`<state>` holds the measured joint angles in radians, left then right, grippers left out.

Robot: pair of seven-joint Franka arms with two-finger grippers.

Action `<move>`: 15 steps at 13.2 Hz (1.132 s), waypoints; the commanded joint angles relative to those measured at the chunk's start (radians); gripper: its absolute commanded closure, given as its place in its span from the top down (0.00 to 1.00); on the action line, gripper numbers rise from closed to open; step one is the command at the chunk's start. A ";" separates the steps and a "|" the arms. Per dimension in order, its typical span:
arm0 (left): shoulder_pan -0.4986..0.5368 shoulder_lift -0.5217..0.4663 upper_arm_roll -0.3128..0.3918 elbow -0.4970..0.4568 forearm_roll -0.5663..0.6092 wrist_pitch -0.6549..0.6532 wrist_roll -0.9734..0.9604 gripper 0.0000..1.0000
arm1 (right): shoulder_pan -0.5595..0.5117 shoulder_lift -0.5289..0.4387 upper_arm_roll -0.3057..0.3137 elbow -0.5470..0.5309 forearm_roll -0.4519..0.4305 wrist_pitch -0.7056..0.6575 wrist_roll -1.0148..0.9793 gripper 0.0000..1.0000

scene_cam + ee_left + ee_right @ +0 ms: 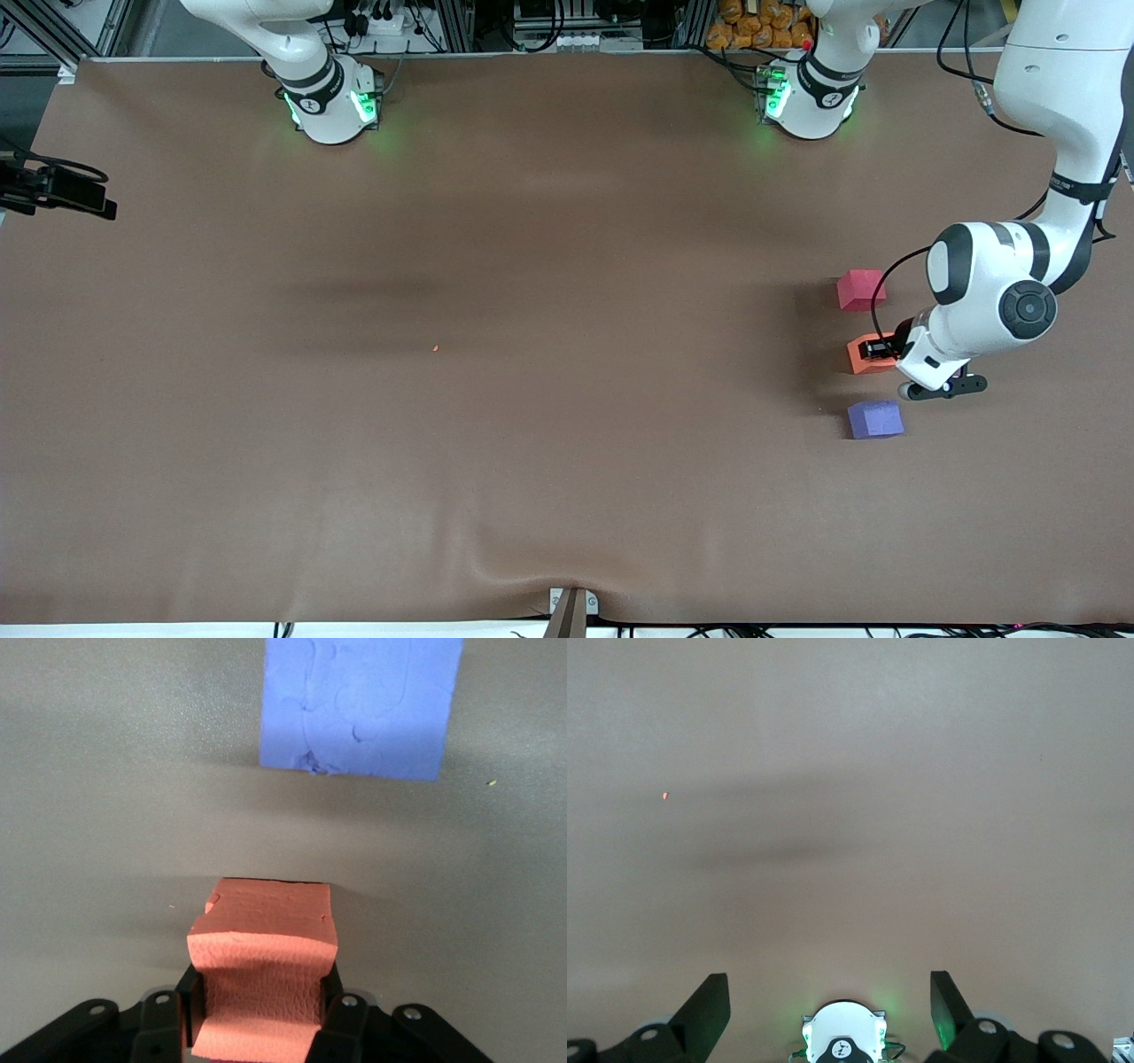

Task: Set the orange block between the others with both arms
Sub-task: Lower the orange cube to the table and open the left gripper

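Note:
The orange block point(858, 356) point(266, 926) is pinched in my left gripper point(877, 348) point(261, 1001), which is shut on it so that the foam bulges between the fingers point(333, 999). It sits low at the table top, in the gap between the pinkish-red cube point(860, 290), farther from the front camera, and the purple cube point(875, 419) point(361, 704), nearer to it. I cannot tell whether the block touches the table. My right gripper point(830, 992) hangs open and empty high at the left edge of the front view.
The brown table cover point(532, 443) spans the view. A tiny orange crumb point(435, 347) lies near the middle. A black device point(58, 190) juts in at the right arm's end. The two arm bases point(332, 102) point(808, 97) stand along the back edge.

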<state>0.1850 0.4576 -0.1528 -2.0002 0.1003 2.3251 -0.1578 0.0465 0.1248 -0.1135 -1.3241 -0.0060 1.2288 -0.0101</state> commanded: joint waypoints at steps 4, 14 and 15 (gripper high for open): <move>0.001 0.003 -0.008 0.006 0.032 0.011 0.011 0.00 | 0.018 -0.001 0.003 0.006 -0.011 -0.002 0.015 1.00; 0.004 0.006 -0.013 0.008 0.030 0.011 0.066 1.00 | 0.027 0.001 0.003 0.006 -0.008 0.000 0.015 1.00; -0.001 0.004 -0.013 0.009 0.030 0.011 0.063 1.00 | 0.035 0.001 0.003 0.006 -0.009 0.000 0.015 1.00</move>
<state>0.1838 0.4577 -0.1617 -2.0001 0.1032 2.3309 -0.0974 0.0674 0.1263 -0.1112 -1.3241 -0.0060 1.2311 -0.0094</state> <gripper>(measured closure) 0.352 0.000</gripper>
